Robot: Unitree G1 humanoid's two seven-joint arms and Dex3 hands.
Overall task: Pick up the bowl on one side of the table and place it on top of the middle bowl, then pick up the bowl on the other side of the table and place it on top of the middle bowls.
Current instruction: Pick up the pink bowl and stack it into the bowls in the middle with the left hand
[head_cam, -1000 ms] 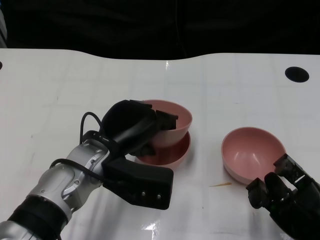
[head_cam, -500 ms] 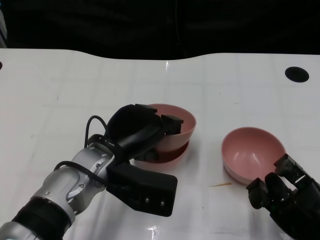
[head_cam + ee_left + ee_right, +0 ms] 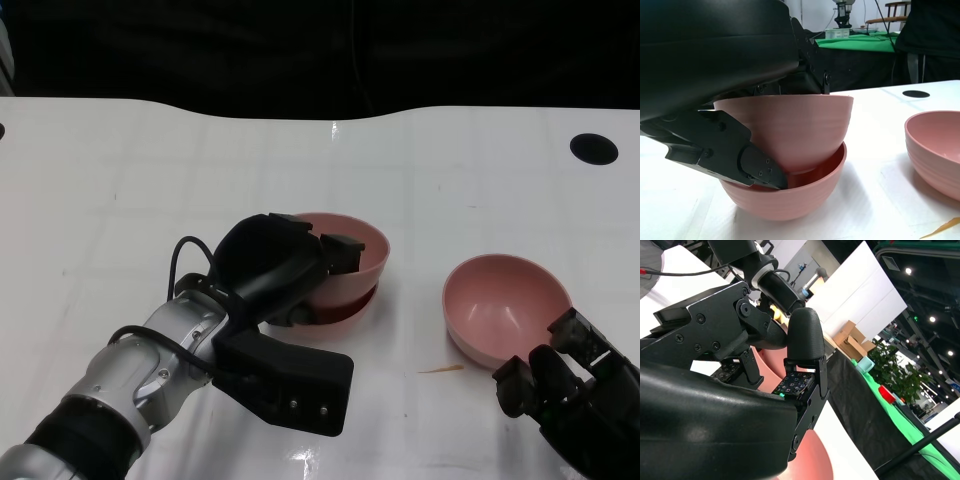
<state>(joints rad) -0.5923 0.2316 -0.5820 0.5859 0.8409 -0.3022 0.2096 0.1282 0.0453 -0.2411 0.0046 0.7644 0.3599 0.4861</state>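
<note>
The left robot hand [image 3: 285, 262] is gripping the upper bowl [image 3: 790, 127] by its rim, fingers closed over the wall, and seating it in the middle bowl [image 3: 795, 200] on the worktop [image 3: 450, 180]. In my judgement the release should come only once the upper bowl is sitting level. The right robot hand [image 3: 570, 390] is resting beside the remaining bowl [image 3: 505, 305], fingers apart and holding nothing. Neither visible bowl interior is holding any contents.
</note>
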